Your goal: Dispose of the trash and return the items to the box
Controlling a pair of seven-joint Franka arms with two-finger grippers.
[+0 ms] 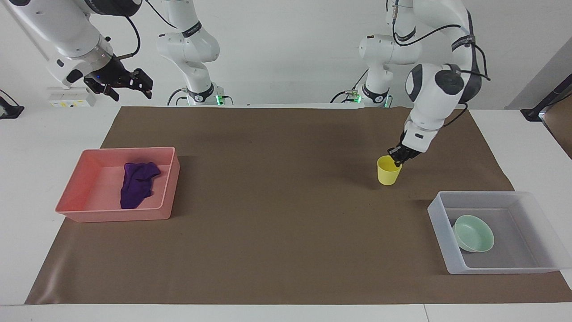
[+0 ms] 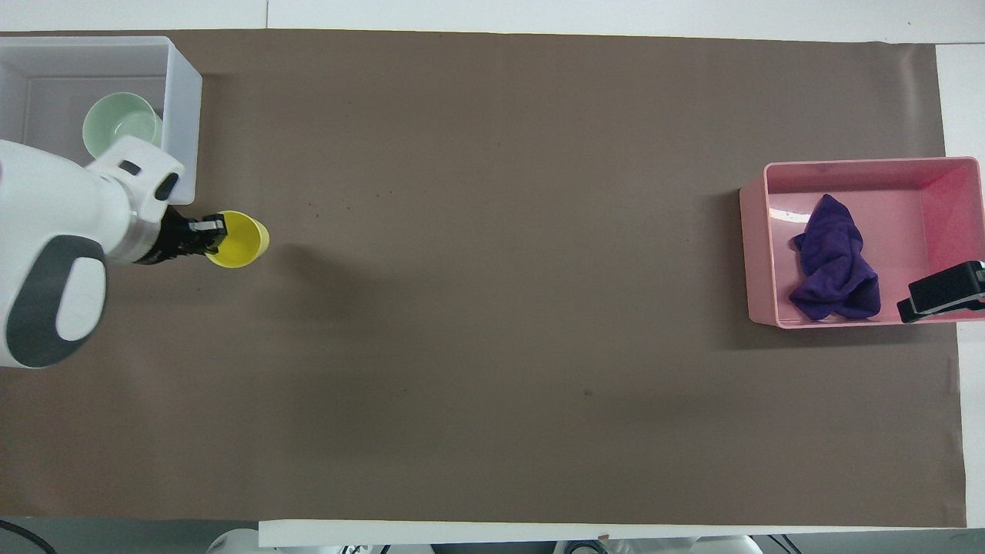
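My left gripper point(image 1: 397, 159) point(image 2: 209, 233) is shut on the rim of the yellow cup point(image 1: 388, 171) point(image 2: 237, 240) and holds it just above the brown mat, beside the translucent box point(image 1: 440, 215) point(image 2: 181, 92). The mint-green bowl point(image 1: 473, 232) point(image 2: 121, 121) sits in that box. The purple rag point(image 1: 136, 183) point(image 2: 835, 264) lies in the pink tray point(image 1: 172, 174) point(image 2: 751, 223) at the right arm's end. My right gripper point(image 1: 127, 83) point(image 2: 940, 289) is raised high over the table edge near the pink tray, fingers spread and empty.
A brown mat point(image 1: 277, 201) point(image 2: 492, 308) covers the table between the two trays. The left arm's white body point(image 2: 54, 246) overlaps part of the box in the overhead view.
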